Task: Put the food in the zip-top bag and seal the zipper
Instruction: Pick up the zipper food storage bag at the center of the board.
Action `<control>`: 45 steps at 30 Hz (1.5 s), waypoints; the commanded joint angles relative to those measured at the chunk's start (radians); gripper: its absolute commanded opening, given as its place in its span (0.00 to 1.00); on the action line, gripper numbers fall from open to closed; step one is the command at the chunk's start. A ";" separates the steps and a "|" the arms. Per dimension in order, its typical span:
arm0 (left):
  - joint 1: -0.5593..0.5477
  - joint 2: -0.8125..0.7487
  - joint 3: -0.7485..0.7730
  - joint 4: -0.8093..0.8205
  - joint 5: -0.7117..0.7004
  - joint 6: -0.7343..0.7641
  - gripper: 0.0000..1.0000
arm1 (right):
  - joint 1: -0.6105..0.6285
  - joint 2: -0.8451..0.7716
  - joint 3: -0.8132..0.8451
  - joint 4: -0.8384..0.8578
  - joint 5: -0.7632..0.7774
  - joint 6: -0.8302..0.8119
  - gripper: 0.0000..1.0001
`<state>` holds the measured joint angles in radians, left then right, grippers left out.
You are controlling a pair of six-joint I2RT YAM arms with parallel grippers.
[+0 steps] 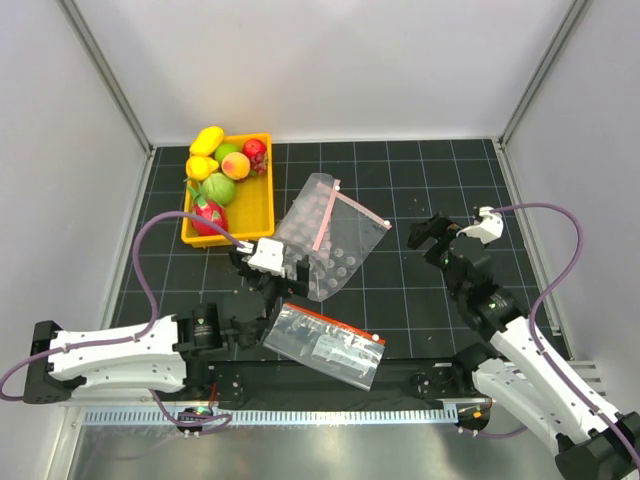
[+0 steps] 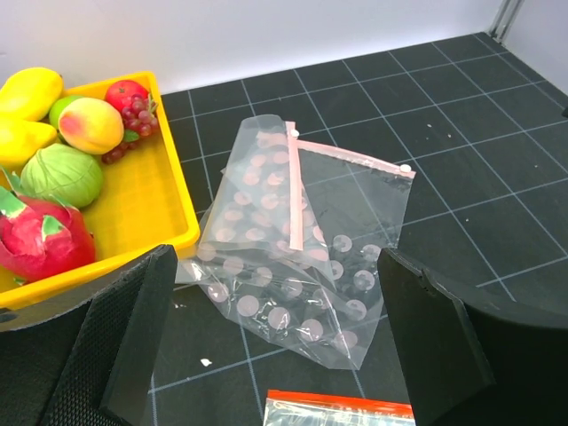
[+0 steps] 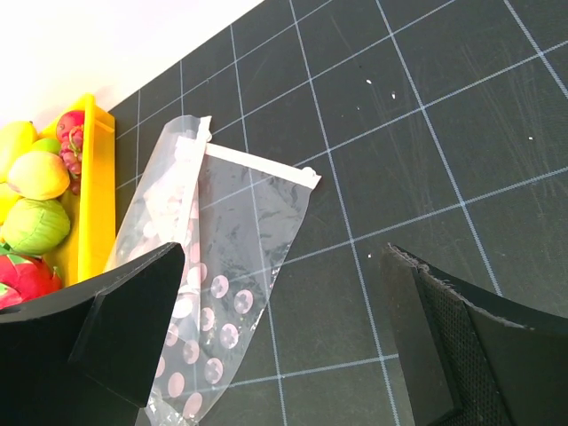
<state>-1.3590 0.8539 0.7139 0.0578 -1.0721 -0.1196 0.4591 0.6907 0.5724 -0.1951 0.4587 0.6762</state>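
The food lies in a yellow tray [image 1: 255, 205] at the back left: a yellow lemon-like piece [image 1: 206, 140], an orange peach [image 1: 236, 163] and a bigger green round fruit [image 1: 218, 188]. The dotted clear zip-top bag [image 1: 355, 228] lies folded at mid table. Its pink zipper [image 1: 360, 207] faces the far right. My left gripper [image 1: 297, 265] is open and empty at the bags' near left edge. My right gripper [image 1: 432, 238] is open and empty to the bag's right. The bag [image 2: 355, 204] and zipper [image 2: 355, 157] show in the left wrist view, and the bag [image 3: 253, 213] and zipper [image 3: 257, 162] in the right wrist view.
A pattern of round pink dots is on the bag and shows in the left wrist view [image 2: 266, 297]. A printed clear bag with a bold red band [image 1: 325, 343] lies near the front. A red dragon fruit [image 1: 208, 215] and red grapes [image 1: 255, 152] share the tray.
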 commanded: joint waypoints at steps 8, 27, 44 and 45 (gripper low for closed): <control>0.176 0.166 0.133 -0.156 0.136 -0.141 0.96 | 0.004 0.012 -0.016 0.079 -0.069 -0.033 0.93; 0.446 1.100 0.921 -0.636 0.408 -0.140 0.60 | 0.003 -0.100 -0.037 0.046 0.001 -0.014 0.90; 0.590 1.407 1.125 -0.717 0.528 -0.133 0.51 | 0.004 -0.206 -0.051 0.029 0.041 -0.013 0.90; 0.595 1.412 1.124 -0.717 0.526 -0.137 0.45 | 0.003 -0.204 -0.052 0.029 0.041 -0.012 0.90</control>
<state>-0.7715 2.2593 1.8008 -0.6411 -0.5640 -0.2577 0.4591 0.4927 0.5224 -0.1833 0.4767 0.6567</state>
